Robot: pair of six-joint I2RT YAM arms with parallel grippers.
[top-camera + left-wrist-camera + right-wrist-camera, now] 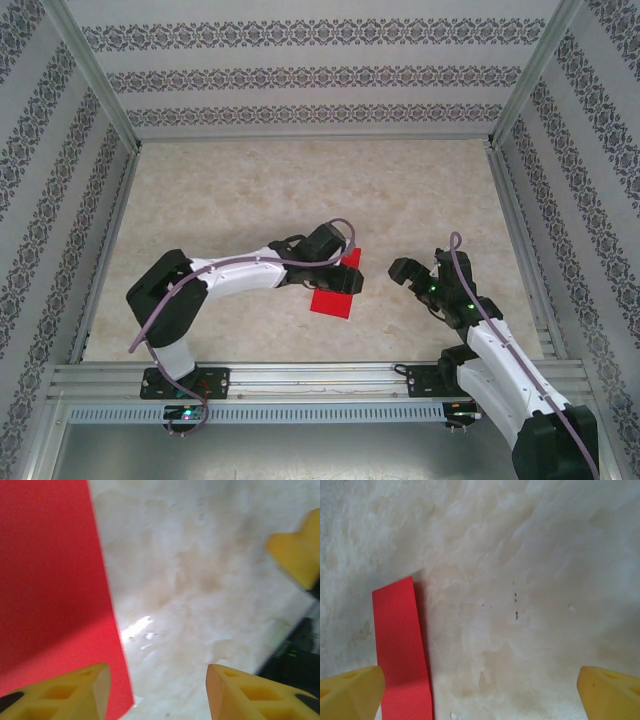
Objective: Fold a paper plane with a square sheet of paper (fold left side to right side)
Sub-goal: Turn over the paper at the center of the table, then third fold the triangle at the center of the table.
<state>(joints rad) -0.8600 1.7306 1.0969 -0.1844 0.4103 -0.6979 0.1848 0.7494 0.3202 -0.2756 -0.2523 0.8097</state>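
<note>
Paper: the square sheet of paper lay flat on the table, its far part hidden under the left wrist.
Left gripper: the left gripper sat at the paper's edge with its jaws apart. One finger overlapped the paper, and bare table showed between the fingers.
Right gripper: the right gripper was to the right of the paper and clear of it, spread wide and empty.

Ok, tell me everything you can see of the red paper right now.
The red paper is thin, matte, bright red, with straight edges and sharp corners. It lies on the pale table between the arms, partly hidden from above by the left gripper, whose jaws stand apart; one finger overlaps its edge, contact unclear.
</note>
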